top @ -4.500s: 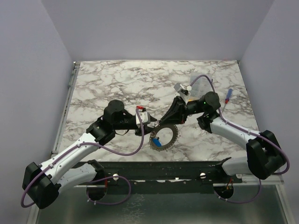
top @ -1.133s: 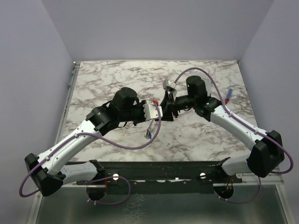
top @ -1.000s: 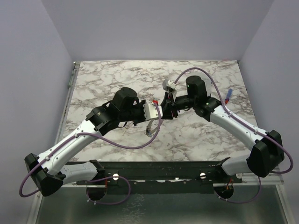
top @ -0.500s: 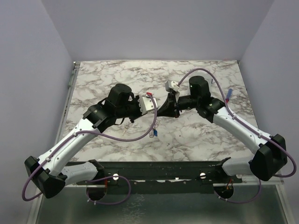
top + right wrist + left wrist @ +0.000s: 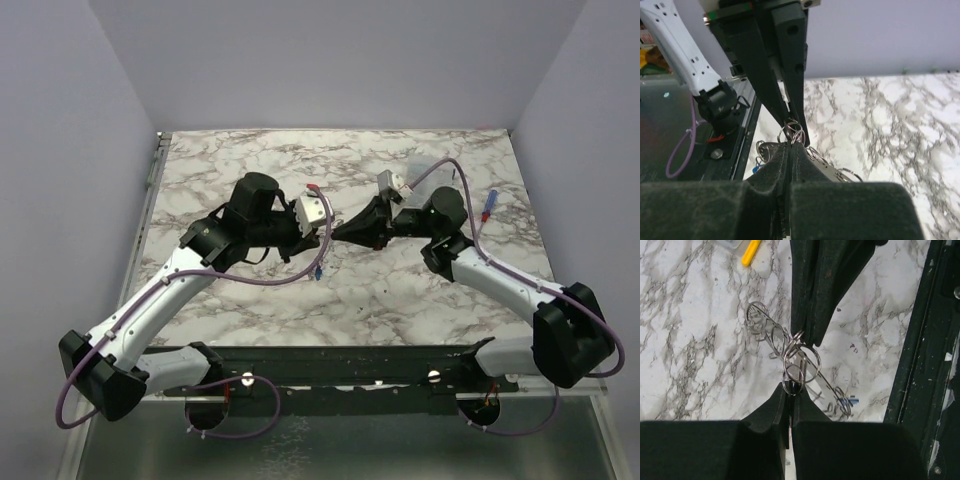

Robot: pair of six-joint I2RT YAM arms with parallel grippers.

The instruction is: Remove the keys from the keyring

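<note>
My left gripper (image 5: 328,231) and right gripper (image 5: 342,231) meet tip to tip above the middle of the table. Both are shut on the keyring, which shows nearly edge-on as a thin grey band (image 5: 812,372). Several small split rings (image 5: 801,356) hang from it at the fingertips. A blue-headed key (image 5: 316,272) dangles below and also shows in the left wrist view (image 5: 851,401). In that view my left gripper (image 5: 790,388) faces the right fingers (image 5: 815,300). In the right wrist view my right gripper (image 5: 791,145) faces the left fingers (image 5: 785,65). No black-headed key shows.
A clear plastic box (image 5: 425,170) stands at the back right. A blue-handled tool (image 5: 488,207) lies by the right edge. A yellow-handled tool (image 5: 751,251) lies beyond the right fingers. The dark rail (image 5: 925,340) runs along the table's near edge.
The keyring was already held in the air 4.5 s ago and still is. Over the last second both wrists turned, the right arm drew right, and the blue key hangs higher.
</note>
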